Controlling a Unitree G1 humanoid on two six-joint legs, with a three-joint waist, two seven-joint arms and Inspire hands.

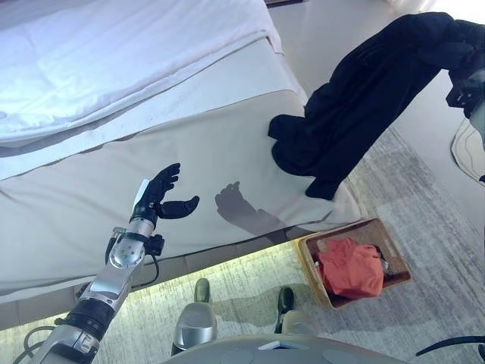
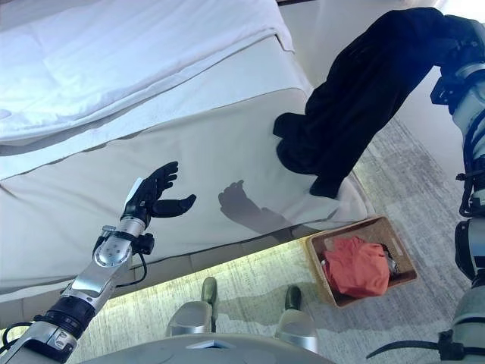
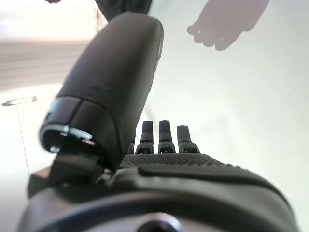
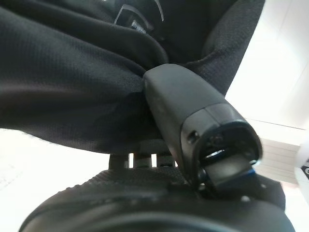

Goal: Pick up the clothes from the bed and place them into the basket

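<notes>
Right hand point(image 4: 193, 145) grips one black garment point(image 1: 364, 91), its end trailing on the bed point(image 1: 114, 189); I see left hand point(image 1: 161, 194) open, one orange garment point(image 1: 350, 267) in one basket point(image 1: 309, 262).

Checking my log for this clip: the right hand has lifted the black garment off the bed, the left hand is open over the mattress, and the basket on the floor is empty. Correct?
Not quite. The basket already holds an orange garment, as both eye views show. The rest stands: the right hand grips the black garment, and the left hand is open over the mattress.
</notes>
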